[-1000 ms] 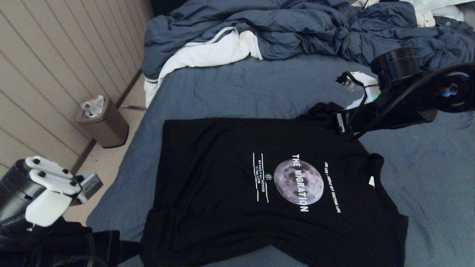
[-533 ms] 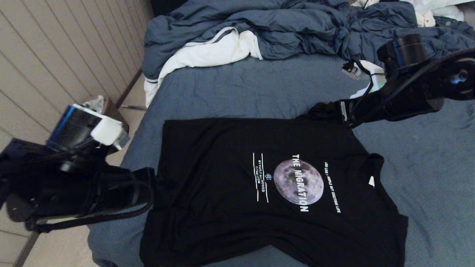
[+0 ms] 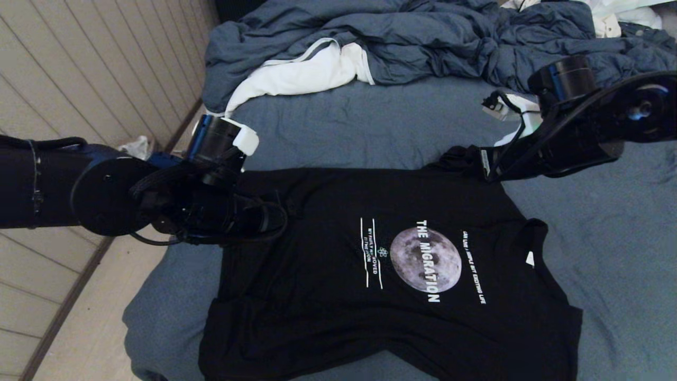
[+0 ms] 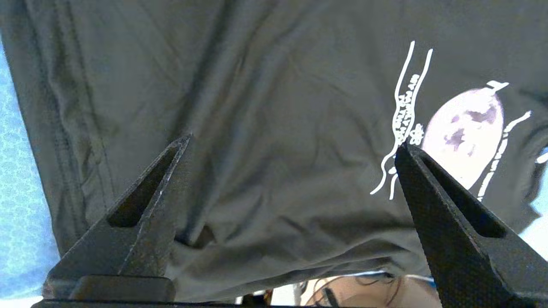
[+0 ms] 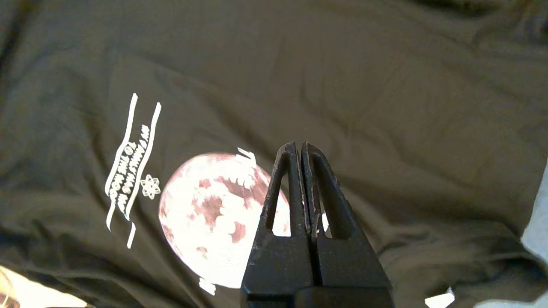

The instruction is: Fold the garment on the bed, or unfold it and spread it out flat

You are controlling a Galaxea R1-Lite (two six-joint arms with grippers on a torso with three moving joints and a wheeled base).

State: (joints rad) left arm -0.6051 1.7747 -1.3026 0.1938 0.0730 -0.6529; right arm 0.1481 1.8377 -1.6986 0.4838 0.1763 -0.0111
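The garment, a black T-shirt with a grey moon print, lies spread chest-up on the bed. My left gripper hangs over the shirt's far left corner. In the left wrist view it is open wide, with only the shirt cloth below it. My right gripper sits at the far edge by the bunched sleeve. In the right wrist view it is shut with nothing held, above the shirt.
A rumpled blue-grey duvet and a white cloth with grey trim lie at the head of the bed. A panelled wall and a strip of floor run along the left, with a bin mostly hidden behind my left arm.
My left arm has swung up from the lower left corner to above the shirt's far left corner. The right arm has barely shifted. The shirt has not moved.
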